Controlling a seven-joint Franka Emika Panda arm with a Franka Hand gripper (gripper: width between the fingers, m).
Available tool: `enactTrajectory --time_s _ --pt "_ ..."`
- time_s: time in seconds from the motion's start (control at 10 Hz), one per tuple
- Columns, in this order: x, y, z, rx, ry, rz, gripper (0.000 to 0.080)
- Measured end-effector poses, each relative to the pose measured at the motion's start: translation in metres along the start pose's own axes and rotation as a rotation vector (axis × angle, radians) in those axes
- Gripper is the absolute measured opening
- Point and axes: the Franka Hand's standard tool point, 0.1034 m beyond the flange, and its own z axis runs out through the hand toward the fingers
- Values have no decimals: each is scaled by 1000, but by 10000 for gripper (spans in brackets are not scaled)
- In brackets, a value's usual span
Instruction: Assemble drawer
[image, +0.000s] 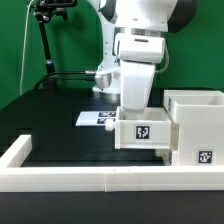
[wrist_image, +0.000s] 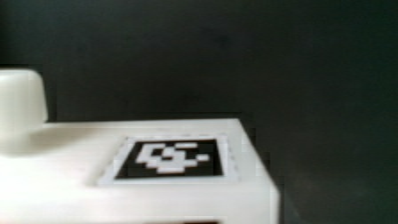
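A small white drawer (image: 143, 130) with a square marker tag on its near face hangs over the black table, pulled partly out of the tall hollow white box (image: 195, 125), on the exterior view's left of it. My gripper (image: 135, 100) is directly above the drawer, and its fingertips are hidden behind the drawer's rim. In the wrist view the drawer (wrist_image: 169, 185) fills the lower part very close up, with a marker tag on its face and a rounded white piece (wrist_image: 18, 100) beside it. No fingers show there.
The marker board (image: 97, 118) lies flat on the table behind the drawer. A low white wall (image: 80, 170) edges the table's near side. A black camera stand (image: 45, 40) is at the back on the exterior view's left.
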Motion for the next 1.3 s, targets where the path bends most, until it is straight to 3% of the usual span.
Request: enactTrajectory --time_s 0.3,0.5,0.6,1.0,1.3 --pt "-1 -3 3 14 -4 -2 42" --pt "-7 -6 7 -6 6 9 42" --pt "-8 -8 8 3 4 13 42" --pt "-1 -7 5 8 2 3 42" --pt "4 1 -1 48 -17 -11 42"
